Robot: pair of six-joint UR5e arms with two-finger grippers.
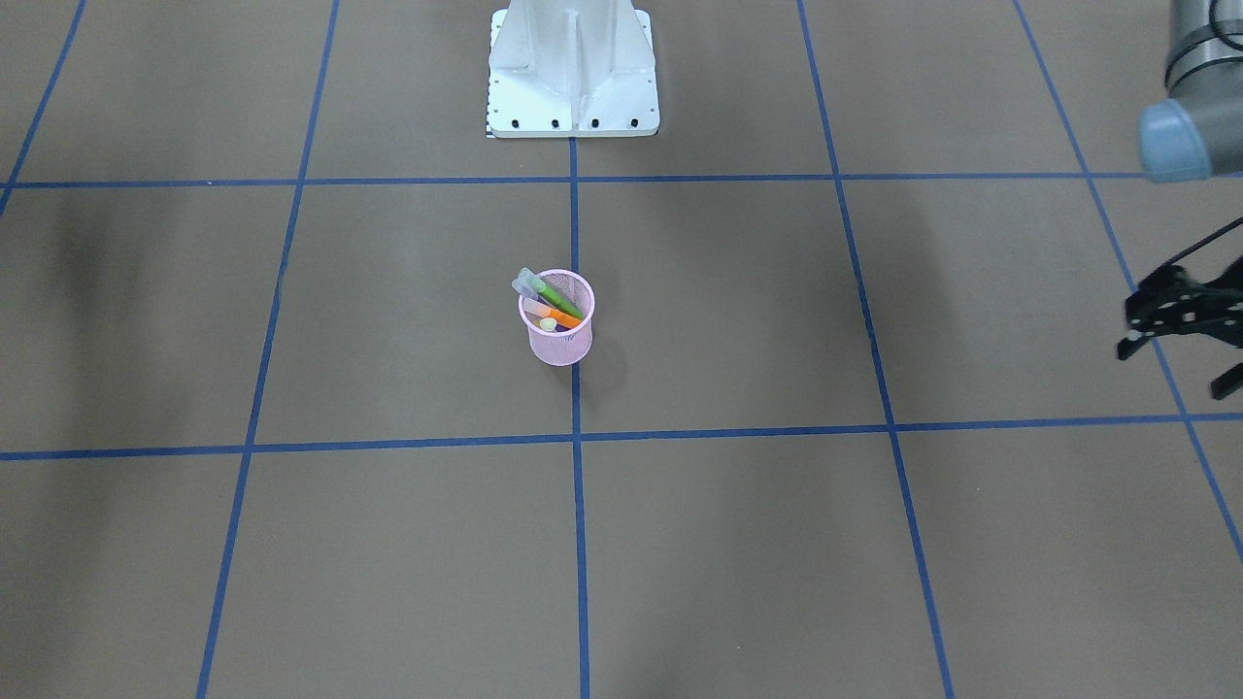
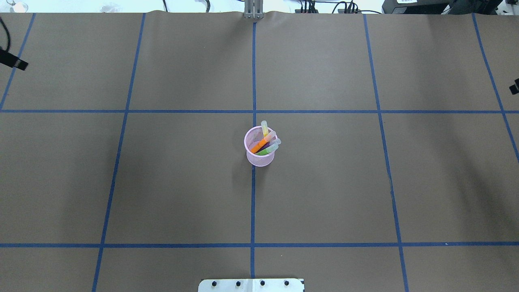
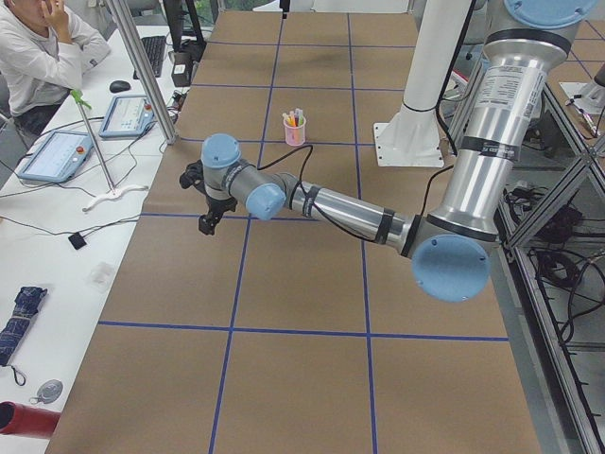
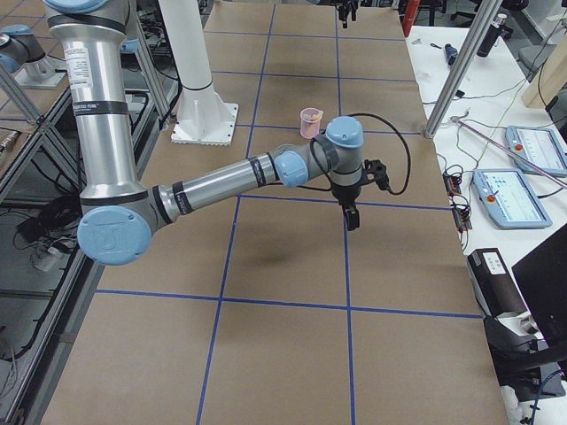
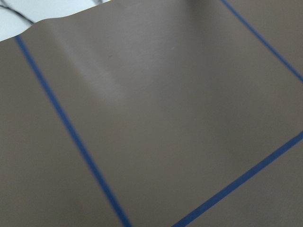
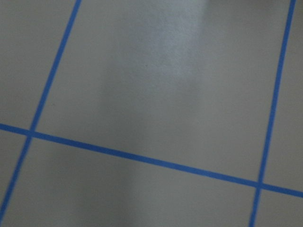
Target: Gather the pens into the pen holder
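Left gripper (image 1: 1175, 364) is running off the front view's right edge: body cropped, two fingers showing spread. Overhead is catching only a black tip of it at the left edge. Right gripper (image 2: 515, 86) is showing overhead as a mere sliver at the right edge, jaws unreadable. Pens (image 1: 552, 301) are sitting with their lower ends hidden inside the pen holder (image 1: 560, 345). The purple pen (image 2: 265, 147) is lying mostly buried beside the orange pen (image 2: 259, 145). In the right-side view the pens are reading too small to separate. Both wrist views are coming through blurred, tape lines (image 6: 142, 158) soft. Robot base (image 1: 573, 68) is getting cropped at the front view's top edge.
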